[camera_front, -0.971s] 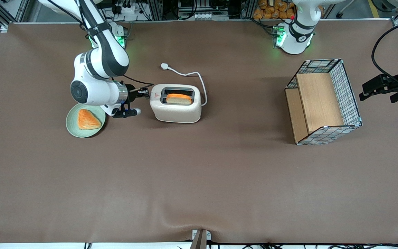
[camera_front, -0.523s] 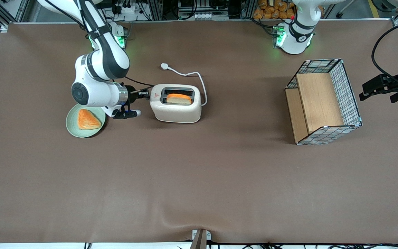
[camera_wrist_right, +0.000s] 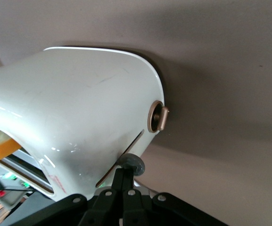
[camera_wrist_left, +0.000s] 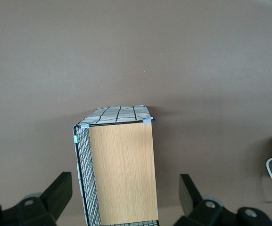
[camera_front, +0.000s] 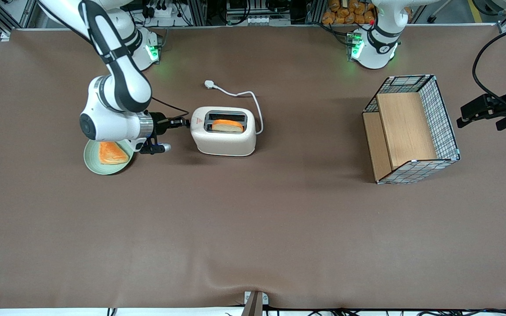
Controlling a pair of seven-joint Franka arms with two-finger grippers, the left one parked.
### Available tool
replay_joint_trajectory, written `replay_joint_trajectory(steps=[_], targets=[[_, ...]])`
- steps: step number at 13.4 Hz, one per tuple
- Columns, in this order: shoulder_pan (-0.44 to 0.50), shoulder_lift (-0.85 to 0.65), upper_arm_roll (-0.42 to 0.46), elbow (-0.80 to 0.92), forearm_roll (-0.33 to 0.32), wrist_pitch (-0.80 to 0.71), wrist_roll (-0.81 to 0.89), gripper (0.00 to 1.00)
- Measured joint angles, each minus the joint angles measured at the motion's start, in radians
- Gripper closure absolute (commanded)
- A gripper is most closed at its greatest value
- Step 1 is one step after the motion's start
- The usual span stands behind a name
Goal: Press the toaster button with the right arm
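The cream-white toaster (camera_front: 224,141) stands on the brown table with a slice of bread (camera_front: 227,126) in its dark top slot. My right arm's black gripper (camera_front: 184,122) is at the toaster's end that bears the red triangle. In the right wrist view the toaster (camera_wrist_right: 79,103) fills much of the left half of the frame. The gripper (camera_wrist_right: 127,175) is shut, its fingertips together and touching the small round grey toaster button (camera_wrist_right: 133,163), which sits at the slit in that end.
A bronze dial (camera_wrist_right: 158,117) sits on the same end. A green plate (camera_front: 91,163) with an orange pastry (camera_front: 111,153) lies under my wrist. The white cord and plug (camera_front: 235,93) trail from the toaster. A wire basket with wooden boards (camera_front: 411,129) stands toward the parked arm's end.
My arm's elbow and wrist have swung toward the working arm's end of the table. The gripper tip has shifted slightly nearer the front camera while staying at the toaster's end.
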Motion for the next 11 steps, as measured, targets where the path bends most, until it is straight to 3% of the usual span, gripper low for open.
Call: replay_joint_trajectory(steps=[6, 11], targets=[[-0.029, 0.047, 0.0, -0.014, 0.087, -0.002, -0.118, 1.0], [-0.062, 0.112, -0.009, -0.019, 0.196, -0.031, -0.283, 1.0]])
